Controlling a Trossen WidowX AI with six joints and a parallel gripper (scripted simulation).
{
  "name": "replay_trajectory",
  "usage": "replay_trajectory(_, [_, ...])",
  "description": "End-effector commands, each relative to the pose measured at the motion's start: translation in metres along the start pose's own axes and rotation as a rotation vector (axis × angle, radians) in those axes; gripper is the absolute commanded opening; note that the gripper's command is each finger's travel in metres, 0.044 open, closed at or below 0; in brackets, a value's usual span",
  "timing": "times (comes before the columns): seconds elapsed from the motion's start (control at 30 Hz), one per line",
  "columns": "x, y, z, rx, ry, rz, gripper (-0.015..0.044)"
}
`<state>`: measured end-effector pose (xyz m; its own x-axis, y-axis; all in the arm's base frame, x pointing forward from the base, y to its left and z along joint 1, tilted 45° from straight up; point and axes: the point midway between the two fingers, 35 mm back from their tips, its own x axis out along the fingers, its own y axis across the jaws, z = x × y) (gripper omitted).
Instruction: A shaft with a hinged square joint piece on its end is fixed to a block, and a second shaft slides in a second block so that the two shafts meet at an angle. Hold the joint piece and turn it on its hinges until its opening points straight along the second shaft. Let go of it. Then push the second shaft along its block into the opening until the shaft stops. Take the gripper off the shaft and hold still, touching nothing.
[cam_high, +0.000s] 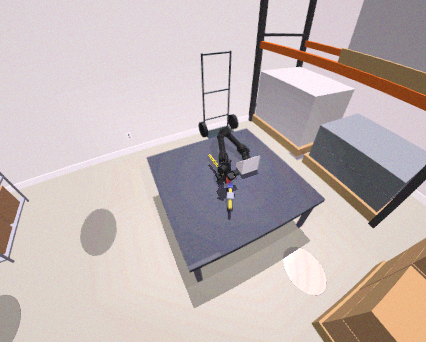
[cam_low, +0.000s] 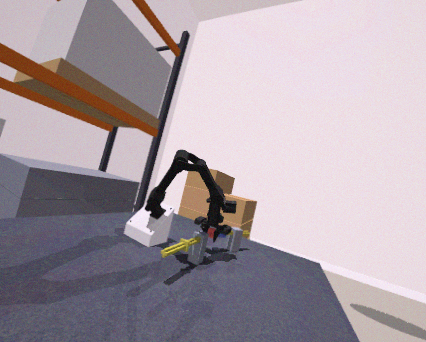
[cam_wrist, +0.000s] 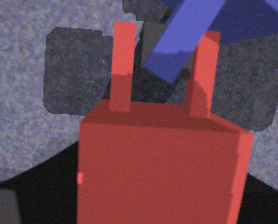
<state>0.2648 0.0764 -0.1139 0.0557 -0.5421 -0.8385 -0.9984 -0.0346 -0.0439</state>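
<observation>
The red joint piece (cam_high: 228, 181) (cam_low: 212, 232) (cam_wrist: 160, 170) is between the fingers of my gripper (cam_high: 227, 179) (cam_low: 212, 233) (cam_wrist: 144, 139), which is shut on it. In the wrist view its two prongs stand on either side of a slanted blue hinge part (cam_wrist: 182, 40). The first yellow shaft (cam_high: 230, 204) (cam_low: 245, 233) runs through a grey block (cam_high: 230, 195) (cam_low: 234, 242). The second yellow shaft (cam_high: 213, 160) (cam_low: 172, 249) runs to another grey block (cam_low: 196, 253), which the arm hides in the top view. The joint's opening is hidden, so its direction cannot be told.
The blocks stand on a dark blue table (cam_high: 200, 235) (cam_low: 280, 295). The arm's white base (cam_high: 248, 165) (cam_low: 145, 231) is beside the second shaft. The arm arches over from it. A hand truck, a rack and boxes stand off the table.
</observation>
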Motion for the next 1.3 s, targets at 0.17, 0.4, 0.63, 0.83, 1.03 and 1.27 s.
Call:
replay_trajectory(0.17, [0.0013, -0.0026, 0.0001, -0.059, -0.028, 0.012, 0.0000])
replay_trajectory(0.4, [0.0011, -0.0021, 0.0001, -0.052, -0.023, 0.010, 0.0000])
replay_trajectory(0.63, [0.0011, -0.0021, 0.0001, -0.052, -0.023, 0.010, 0.0053])
replay_trajectory(0.83, [0.0011, -0.0021, 0.0001, -0.052, -0.023, 0.010, 0.0147])
replay_trajectory(1.03, [0.0011, -0.0021, 0.0001, -0.052, -0.023, 0.010, 0.0304])
replay_trajectory(1.27, [0.0011, -0.0021, 0.0001, -0.052, -0.023, 0.010, 0.0440])
